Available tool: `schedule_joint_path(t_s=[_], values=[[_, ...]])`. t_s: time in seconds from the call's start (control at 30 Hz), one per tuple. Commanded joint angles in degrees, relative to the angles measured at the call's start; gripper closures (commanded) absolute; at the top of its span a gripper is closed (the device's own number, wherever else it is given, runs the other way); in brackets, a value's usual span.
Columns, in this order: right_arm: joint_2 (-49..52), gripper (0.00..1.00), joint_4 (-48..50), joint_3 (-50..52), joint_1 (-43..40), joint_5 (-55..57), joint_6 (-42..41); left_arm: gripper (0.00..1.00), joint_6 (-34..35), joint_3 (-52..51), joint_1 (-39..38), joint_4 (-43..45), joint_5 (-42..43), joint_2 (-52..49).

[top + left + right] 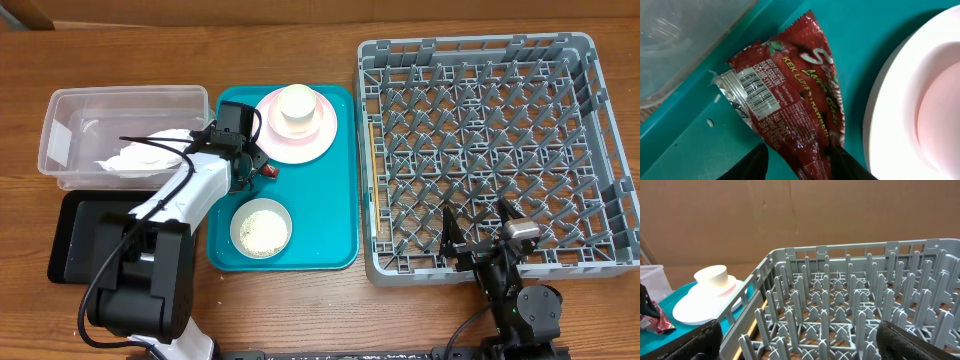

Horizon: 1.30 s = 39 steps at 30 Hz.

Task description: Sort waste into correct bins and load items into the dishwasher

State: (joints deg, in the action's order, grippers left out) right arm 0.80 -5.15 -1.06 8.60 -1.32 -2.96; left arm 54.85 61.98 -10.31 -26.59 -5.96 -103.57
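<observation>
The red snack wrapper (pixel 790 95) lies on the teal tray (pixel 690 145), next to the pale pink plate (pixel 900 100). My left gripper (pixel 800 162) is open and straddles the wrapper's near end; its right finger touches the wrapper. From overhead it (pixel 258 165) sits by the wrapper (pixel 268 171). The white napkin (pixel 140 157) lies in the clear tub (pixel 120 95). The cream cup (pixel 297 105) stands on the plate (pixel 318 138). A bowl (pixel 240 215) holds rice grains (pixel 262 230). My right gripper (pixel 478 225) is open and empty over the dish rack's (pixel 480 150) front edge.
The black tray (pixel 85 235) lies at the front left, partly under my left arm. A few loose grains (pixel 710 122) lie on the teal tray near the tub (pixel 685 35). The rack's upright pegs (pixel 840 295) stand ahead of my right gripper (pixel 800 340).
</observation>
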Motion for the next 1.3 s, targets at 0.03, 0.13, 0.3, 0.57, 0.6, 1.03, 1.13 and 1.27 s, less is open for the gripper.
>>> schedule_joint_path(t_s=[0.03,0.13,0.3,0.57,0.6,1.03,1.13,1.27], values=[[-0.3,0.0,0.4,0.6,-0.4,-0.3,0.2,0.62,0.4,-1.1,-0.3,-2.6,1.5,-2.6],[-0.3,0.0,0.4,0.6,-0.4,-0.3,0.2,0.6,0.4,-1.1,-0.3,-3.1,1.5,-2.7],[-0.3,0.0,0.4,0.6,-0.4,-0.3,0.2,0.56,0.4,-1.1,-0.3,-1.5,1.6,-2.6],[-0.3,0.0,0.4,0.6,-0.4,-0.3,0.2,0.56,-5.6,2.0,-0.2,-1.9,9.4,-2.6],[-0.3,0.0,0.4,0.6,-0.4,-0.3,0.2,0.57,-5.6,2.0,-0.2,-2.1,11.0,-2.6],[-0.3,0.0,0.4,0.6,-0.4,-0.3,0.2,0.63,-6.7,1.8,-1.7,-4.2,10.4,-3.8],[-0.3,0.0,0.4,0.6,-0.4,-0.3,0.2,0.57,-6.7,1.8,-3.6,-4.1,7.4,-5.2],[-0.3,0.0,0.4,0.6,-0.4,-0.3,0.2,0.66,-7.8,1.8,-4.9,-3.3,6.4,-5.8]])
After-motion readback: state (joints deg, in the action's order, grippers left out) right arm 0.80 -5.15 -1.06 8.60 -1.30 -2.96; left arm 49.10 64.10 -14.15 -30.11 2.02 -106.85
